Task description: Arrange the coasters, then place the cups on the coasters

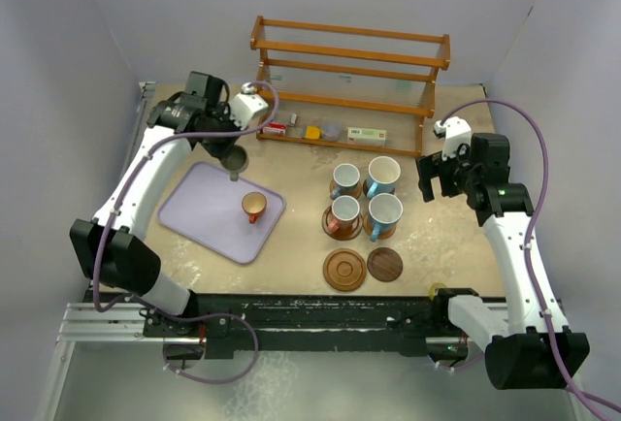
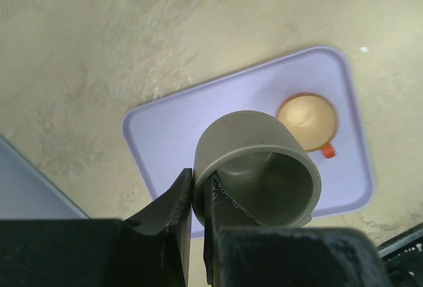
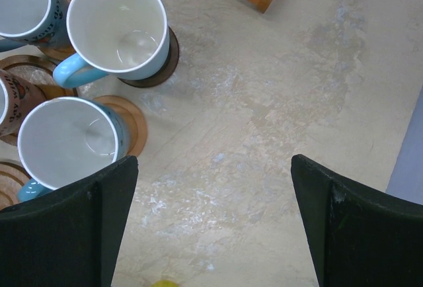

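**Item:** grey-green cup (image 2: 268, 178). It is lifted, with its mouth turned up toward the wrist. We judge it roughly upright.

**Holder:** left gripper (image 2: 198, 186). Its fingers are pressed together on the cup's wall, one inside the rim and one outside.

**Beneath the hand:** lavender tray (image 2: 172, 135). An orange cup (image 2: 307, 120) stands on it, a little toward the bases from the hand.

**Destinations:** grooved coaster (image 1: 344, 270) and dark coaster (image 1: 384, 264). Both are bare and lie just beside each other. They are to the hand's right and back toward the bases, past the tray's near corner.

**Obstacle:** four seated cups (image 1: 384, 214), each on its own coaster. They stand to the hand's right, just ahead of the bare pair.

**Other hand:** right gripper (image 1: 434, 180). Its fingers are spread wide and hold nothing, and it hovers on the far side of the seated cups. We judge it nearer the bare coasters, but the load is with the left.

**Pose:** the left arm reaches forward over the tray's far corner with its wrist pointing down.

**Judged need:** carry the cup rightward and back, clear of the seated cups, then lower it onto a bare coaster.
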